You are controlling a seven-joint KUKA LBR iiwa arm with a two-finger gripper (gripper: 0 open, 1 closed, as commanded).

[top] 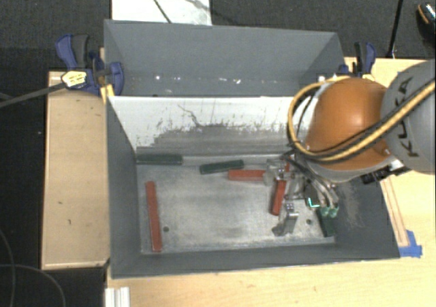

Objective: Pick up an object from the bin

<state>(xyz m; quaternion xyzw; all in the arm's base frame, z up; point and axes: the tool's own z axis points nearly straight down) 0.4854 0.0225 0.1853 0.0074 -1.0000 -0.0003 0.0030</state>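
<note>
I am reaching into the grey bin (126,190) from the right. My claw (289,218) is hanging low over the right side of the bin floor. A short red stick (277,198) is lying tilted just beside it. I cannot tell if my claw is open or closed. A dark green stick (328,222) is lying on its other side. A long red stick (153,216) is lying by the left wall.
</note>
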